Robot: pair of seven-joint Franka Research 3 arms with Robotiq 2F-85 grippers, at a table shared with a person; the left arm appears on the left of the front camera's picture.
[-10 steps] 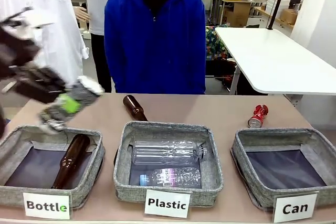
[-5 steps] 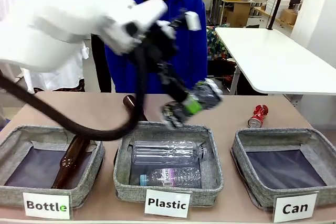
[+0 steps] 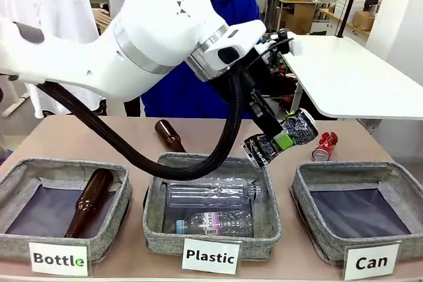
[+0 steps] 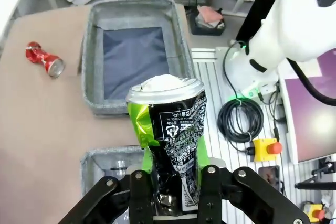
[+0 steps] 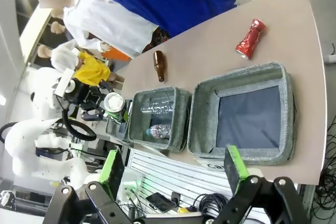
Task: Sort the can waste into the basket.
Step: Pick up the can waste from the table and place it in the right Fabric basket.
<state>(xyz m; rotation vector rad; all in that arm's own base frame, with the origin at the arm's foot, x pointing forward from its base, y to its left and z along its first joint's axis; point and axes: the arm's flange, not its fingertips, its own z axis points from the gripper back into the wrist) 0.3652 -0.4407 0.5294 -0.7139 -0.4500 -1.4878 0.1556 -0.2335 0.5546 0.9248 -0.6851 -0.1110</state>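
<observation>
The black can (image 3: 299,128), dented and tilted, is clamped between the green pads of the left pincer (image 3: 280,141). It is held in the air above the far right corner of the Plastic basket (image 3: 153,193), just left of the Can basket (image 3: 305,183). The crushed red can (image 3: 324,146) lies on the table (image 3: 125,138) just beyond the Can basket's far rim. In the right wrist view the right pincer (image 5: 173,167) stands wide apart, gripping nothing, high above the table
</observation>
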